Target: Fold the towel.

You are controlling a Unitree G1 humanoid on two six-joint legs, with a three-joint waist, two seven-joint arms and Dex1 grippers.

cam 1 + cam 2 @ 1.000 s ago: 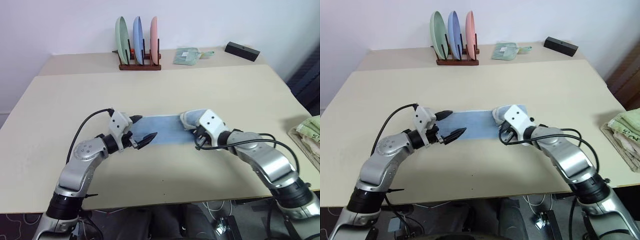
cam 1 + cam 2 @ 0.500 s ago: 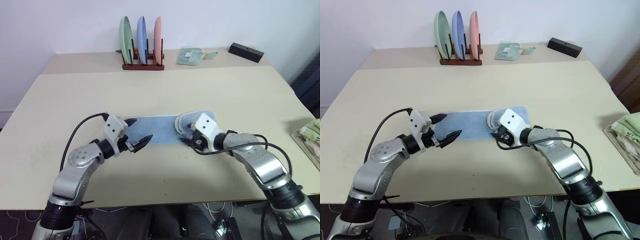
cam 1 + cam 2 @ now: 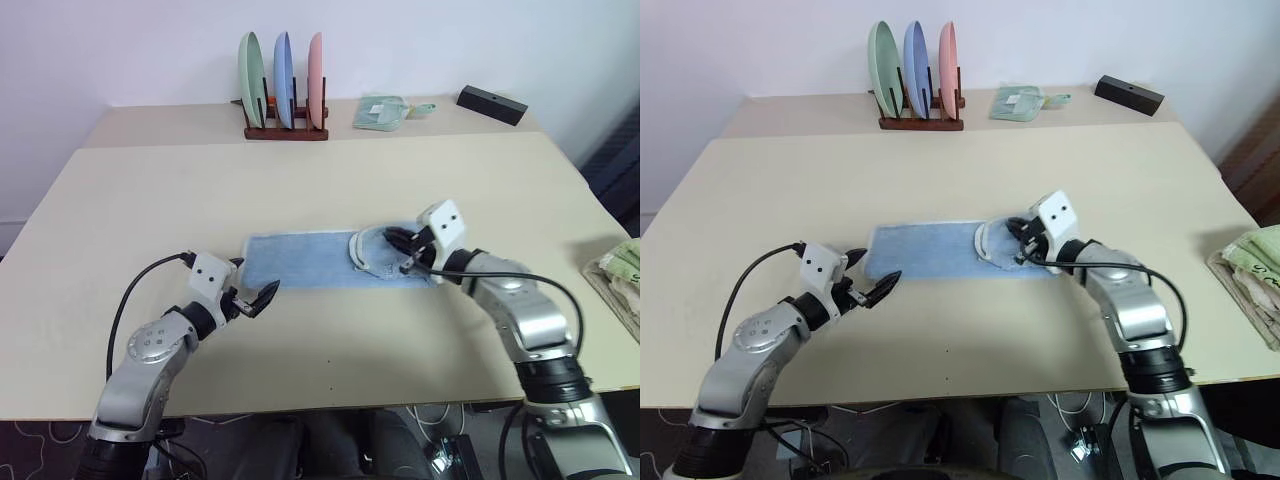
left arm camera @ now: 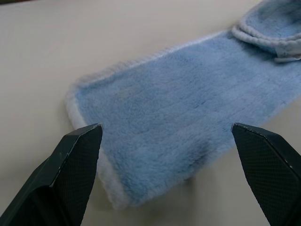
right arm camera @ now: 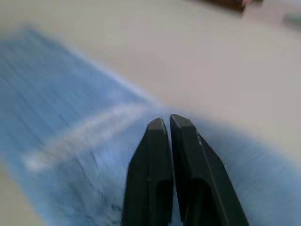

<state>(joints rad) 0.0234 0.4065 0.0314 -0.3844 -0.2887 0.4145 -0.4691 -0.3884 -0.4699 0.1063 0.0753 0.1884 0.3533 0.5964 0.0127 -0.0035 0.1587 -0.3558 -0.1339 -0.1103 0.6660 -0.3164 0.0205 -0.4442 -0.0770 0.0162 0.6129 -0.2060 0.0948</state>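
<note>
The light-blue towel [image 3: 305, 262] lies flat as a long strip in the middle of the table, its right end [image 3: 372, 252] turned back over itself in a small flap. My right gripper [image 3: 392, 240] hovers just over that flap with its fingers [image 5: 160, 155] shut; I see no cloth between them. My left gripper [image 3: 250, 284] stands wide open at the towel's left near corner, just off the cloth. In the left wrist view the towel's white-edged left end [image 4: 94, 155] lies ahead of the left gripper [image 4: 167, 134], between its spread fingertips [image 4: 87, 136].
At the table's back stand a wooden rack with three upright plates [image 3: 285, 75], a small mint-green dustpan [image 3: 380, 110] and a black box [image 3: 490, 103]. A pale green folded stack [image 3: 620, 265] sits at the right edge.
My right gripper let go of the folded end, shifted a little over the flap and shut again. My left gripper drew back toward the near left, off the towel.
</note>
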